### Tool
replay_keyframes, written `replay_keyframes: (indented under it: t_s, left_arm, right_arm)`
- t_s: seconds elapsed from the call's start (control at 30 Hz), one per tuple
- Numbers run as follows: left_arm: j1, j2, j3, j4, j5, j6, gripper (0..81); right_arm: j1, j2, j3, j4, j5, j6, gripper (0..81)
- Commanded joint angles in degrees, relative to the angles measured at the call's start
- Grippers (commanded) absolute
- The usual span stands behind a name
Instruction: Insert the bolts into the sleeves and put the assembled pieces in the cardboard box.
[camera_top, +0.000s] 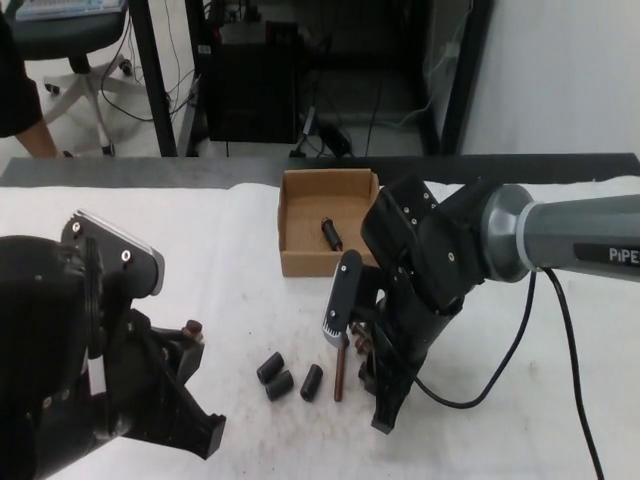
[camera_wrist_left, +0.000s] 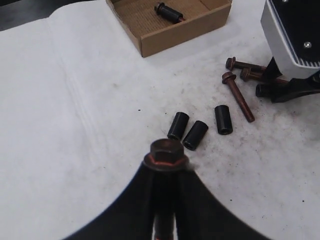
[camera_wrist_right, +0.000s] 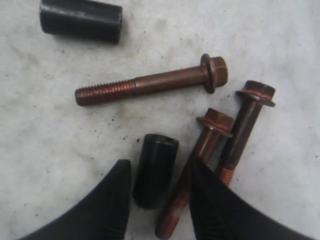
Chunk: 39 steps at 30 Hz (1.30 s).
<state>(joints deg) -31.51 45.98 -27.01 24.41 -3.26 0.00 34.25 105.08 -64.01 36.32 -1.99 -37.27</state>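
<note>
Left wrist view looks down its own left gripper (camera_wrist_left: 165, 172), whose fingers are closed tight on a bolt (camera_wrist_left: 166, 154) just under the head, held above the counter (camera_wrist_left: 75, 125) near its front edge. Three loose sleeves (camera_wrist_left: 195, 135) lie just beyond it, and the cardboard box (camera_wrist_left: 185, 37) sits toward the far edge with one assembled piece (camera_wrist_left: 168, 12) inside. The right gripper (camera_wrist_right: 159, 172) is low over the spare bolts (camera_wrist_right: 150, 82), its fingers partly apart on either side of a fourth sleeve (camera_wrist_right: 155, 165). To my eye the step in hand is picking up that sleeve to meet the held bolt. It wants a grip on the sleeve alone, around its middle with the bore left free. The right wrist view gives the catch: a bolt shank (camera_wrist_right: 175, 215) lies between the same fingers, touching the sleeve, and could get pinched too. From the high view the arm's bulk covers that spot, though it lays out box, sleeves and both arms together.
</note>
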Motion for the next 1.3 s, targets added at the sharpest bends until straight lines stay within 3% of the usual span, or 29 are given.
replay_keyframes:
  t_s: [0.0,0.1,0.23,0.5,0.87,1.27]
  left_arm:
    - [0.2,-0.6,-0.1,-0.2,-0.7,0.0,0.3]
    - [0.2,-0.6,-0.1,-0.2,-0.7,0.0,0.3]
    - [0.2,-0.6,-0.1,-0.2,-0.7,0.0,0.3]
    - [0.2,-0.6,-0.1,-0.9,-0.7,0.0,0.3]
    - [0.2,-0.6,-0.1,-3.7,-0.7,0.0,0.3]
    - [0.2,-0.6,-0.1,-3.7,-0.7,0.0,0.3]
  right_arm:
    - [-0.2,-0.1,-0.5,-0.6,0.4,-0.5,35.4]
    - [-0.2,-0.1,-0.5,-0.6,0.4,-0.5,23.9]
    - [-0.1,-0.1,-0.5,0.6,0.4,-0.5,0.8]
    - [0.6,-0.6,-0.5,5.9,0.3,3.1,0.9]
    - [7.8,-1.9,-0.5,2.4,-3.2,4.3,0.9]
    - [7.8,0.1,-0.5,6.1,0.3,4.3,1.3]
